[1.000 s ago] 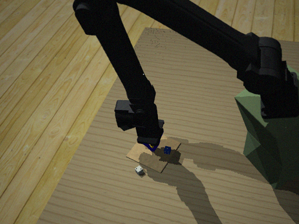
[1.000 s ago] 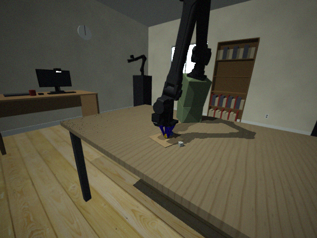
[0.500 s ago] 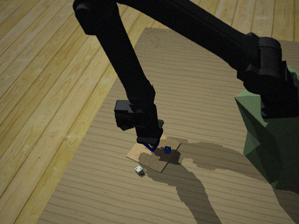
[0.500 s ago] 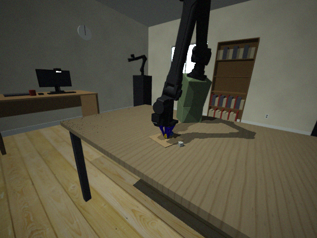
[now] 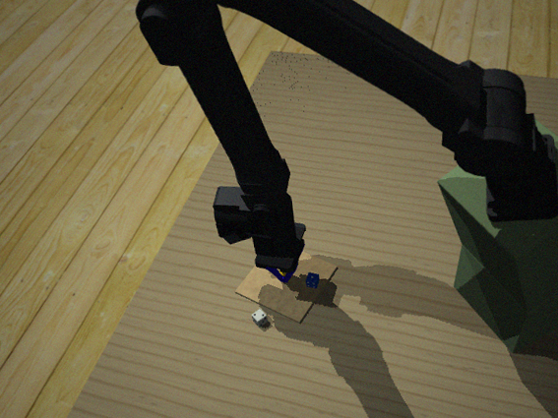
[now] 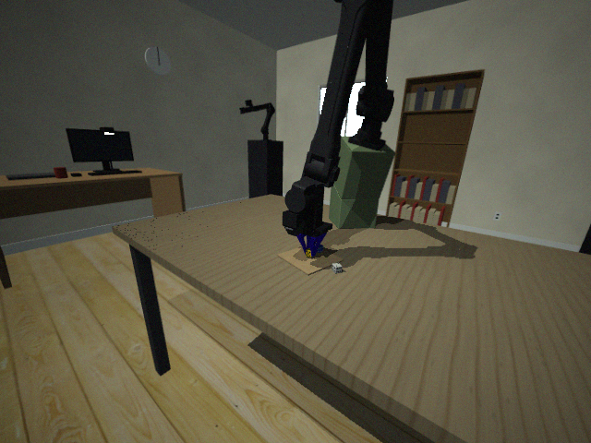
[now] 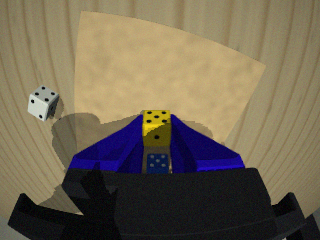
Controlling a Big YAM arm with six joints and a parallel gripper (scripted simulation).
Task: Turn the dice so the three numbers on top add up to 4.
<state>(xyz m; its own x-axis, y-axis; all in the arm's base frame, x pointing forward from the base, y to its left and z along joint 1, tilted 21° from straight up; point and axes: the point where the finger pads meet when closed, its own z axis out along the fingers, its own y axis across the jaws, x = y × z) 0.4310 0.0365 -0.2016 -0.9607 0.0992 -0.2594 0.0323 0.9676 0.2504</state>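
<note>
My gripper [image 7: 156, 121] with blue fingers is shut on a yellow die [image 7: 156, 127] and stands over the tan mat [image 7: 160, 70]; in the exterior view the die [image 6: 308, 253] shows between the fingers [image 6: 309, 249], close to the mat [image 6: 307, 261]. A blue die [image 5: 312, 280] sits on the mat [image 5: 287, 289] just right of my gripper [image 5: 283, 276]; in the wrist view the blue die [image 7: 158, 163] shows behind the yellow one. A white die [image 5: 259, 317] lies on the table just off the mat's near-left edge, also in the wrist view [image 7: 43, 103] and the exterior view [image 6: 336, 268].
A green block [image 5: 523, 249] carrying the arm's base stands on the table at the right. The table's left edge [image 5: 138, 281] runs close to the mat, with wooden floor below.
</note>
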